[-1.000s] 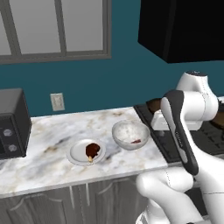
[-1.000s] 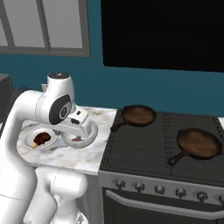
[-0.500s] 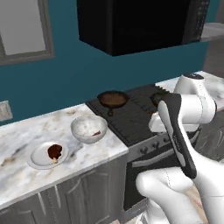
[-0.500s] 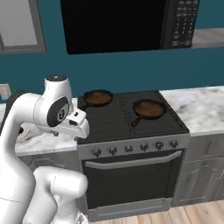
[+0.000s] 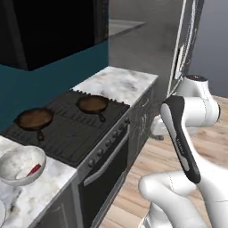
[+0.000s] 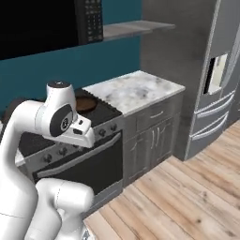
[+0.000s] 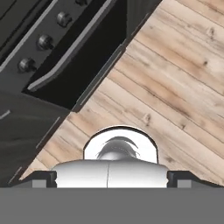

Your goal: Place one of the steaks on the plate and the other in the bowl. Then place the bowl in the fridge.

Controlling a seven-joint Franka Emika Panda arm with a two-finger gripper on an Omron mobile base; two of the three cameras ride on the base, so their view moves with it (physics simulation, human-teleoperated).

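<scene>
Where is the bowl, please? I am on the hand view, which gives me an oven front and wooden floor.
Observer: The left base view has the bowl on the marble counter, just left of the stove.
Operator: Thank you. Is anything in it?
Observer: Yes, a small, thin red object lies against its inner wall.
Operator: And could you tell me where the fridge stands?
Observer: In the right base view the fridge stands at the far right, past the cabinet run, and its doors look shut.
</scene>
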